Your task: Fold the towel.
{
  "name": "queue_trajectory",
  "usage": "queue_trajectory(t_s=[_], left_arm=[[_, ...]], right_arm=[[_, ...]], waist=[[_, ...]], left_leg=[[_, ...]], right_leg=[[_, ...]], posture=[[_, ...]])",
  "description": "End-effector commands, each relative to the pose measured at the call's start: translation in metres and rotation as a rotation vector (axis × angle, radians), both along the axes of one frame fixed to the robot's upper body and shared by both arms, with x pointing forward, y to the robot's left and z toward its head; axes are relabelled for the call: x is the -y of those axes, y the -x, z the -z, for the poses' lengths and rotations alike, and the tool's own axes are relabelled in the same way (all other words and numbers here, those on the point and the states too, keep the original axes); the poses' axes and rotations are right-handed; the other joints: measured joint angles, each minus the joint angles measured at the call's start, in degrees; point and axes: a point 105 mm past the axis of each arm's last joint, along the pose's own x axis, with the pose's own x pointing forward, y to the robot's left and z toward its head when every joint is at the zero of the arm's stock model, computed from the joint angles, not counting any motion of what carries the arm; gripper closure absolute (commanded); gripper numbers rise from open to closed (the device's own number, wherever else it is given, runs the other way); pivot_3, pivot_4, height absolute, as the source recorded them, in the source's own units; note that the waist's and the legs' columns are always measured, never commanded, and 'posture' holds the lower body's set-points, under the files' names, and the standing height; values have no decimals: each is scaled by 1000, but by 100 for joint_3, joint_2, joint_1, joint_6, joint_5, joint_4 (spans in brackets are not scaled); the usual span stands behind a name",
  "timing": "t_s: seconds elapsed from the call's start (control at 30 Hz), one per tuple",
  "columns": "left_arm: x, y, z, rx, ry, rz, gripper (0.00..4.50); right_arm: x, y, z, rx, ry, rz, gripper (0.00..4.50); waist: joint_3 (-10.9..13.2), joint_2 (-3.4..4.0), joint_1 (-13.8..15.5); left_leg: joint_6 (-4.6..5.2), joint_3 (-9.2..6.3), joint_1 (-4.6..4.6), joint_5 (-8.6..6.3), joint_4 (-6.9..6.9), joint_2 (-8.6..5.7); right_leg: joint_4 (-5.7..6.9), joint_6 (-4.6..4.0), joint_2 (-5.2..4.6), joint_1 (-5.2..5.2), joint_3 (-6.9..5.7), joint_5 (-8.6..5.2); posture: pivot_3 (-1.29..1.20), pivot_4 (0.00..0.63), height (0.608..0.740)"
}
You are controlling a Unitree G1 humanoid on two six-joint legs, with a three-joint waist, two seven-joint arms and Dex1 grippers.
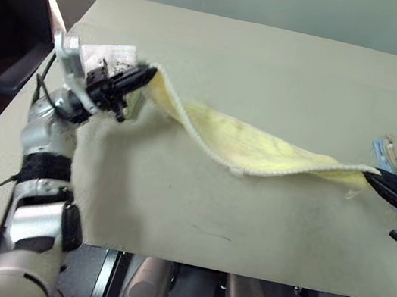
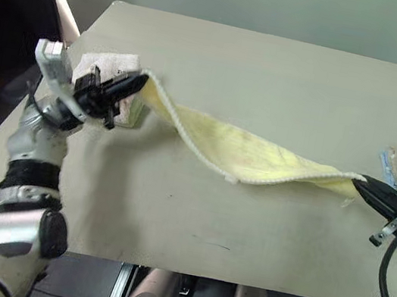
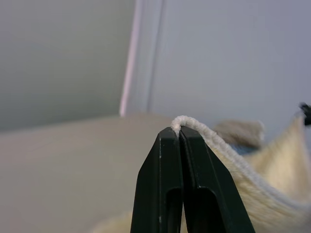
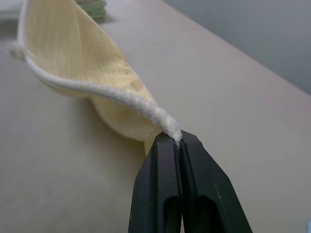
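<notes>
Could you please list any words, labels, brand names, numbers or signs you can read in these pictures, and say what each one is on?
No text can be read in these pictures.
The pale yellow towel, held between the left gripper and the right gripper, shows no print.
The folded cloth behind the left gripper bears a dark mark, too blurred to read.
The table is plain.

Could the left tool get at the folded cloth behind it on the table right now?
Probably not: the left tool is shut on the towel edge, so it would have to let go first, though the folded cloth lies close behind it.
</notes>
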Motion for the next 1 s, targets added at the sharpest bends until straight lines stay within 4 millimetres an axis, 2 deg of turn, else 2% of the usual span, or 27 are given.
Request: queue_trajectory(t_s=[0.03,0.27,0.4,0.53,0.67,0.83,1.0], left_arm=[[-6,27,-4,-99,-98,93,4488],[-35,57,20,-337,-262,95,4488],[-56,70,31,-439,-339,67,4488],[-70,76,36,-488,-400,49,4488],[-67,77,35,-496,-367,70,4488],[-59,81,37,-509,-358,117,4488],[-60,87,49,-547,-395,135,4488]], right_arm=[[-3,12,-6,-6,31,-50,4500],[-1,23,10,-91,39,-72,4500],[1,40,36,-200,105,-100,4500],[8,57,49,-280,139,-106,4500],[18,73,57,-352,181,-99,4500],[33,90,56,-402,223,-65,4500],[31,90,55,-387,220,-64,4500]], waist=[[0,-1,-11],[-5,1,0],[-6,-2,37],[-7,-2,43],[-8,-3,43],[-12,-9,37],[-27,-35,27]], left_leg=[[-1,-1,-11,0,0,2],[-26,-4,-54,-10,-6,4],[-40,-13,-95,-21,-9,4],[-53,-19,-101,-39,-15,5],[-55,-20,-99,-44,-27,4],[-61,-21,-100,-50,-38,5],[-68,-19,-88,-49,-76,5]], right_leg=[[0,-1,1,-13,2,1],[9,-23,11,-71,1,-6],[18,-62,11,-112,-2,-7],[23,-105,13,-125,-6,-7],[22,-115,12,-127,-5,-20],[21,-103,13,-132,-4,-39],[20,-116,12,-137,-3,-44]], posture=[[0,150,728],[0,150,728],[0,150,728],[0,150,728],[0,150,728],[0,150,728],[0,150,728]])
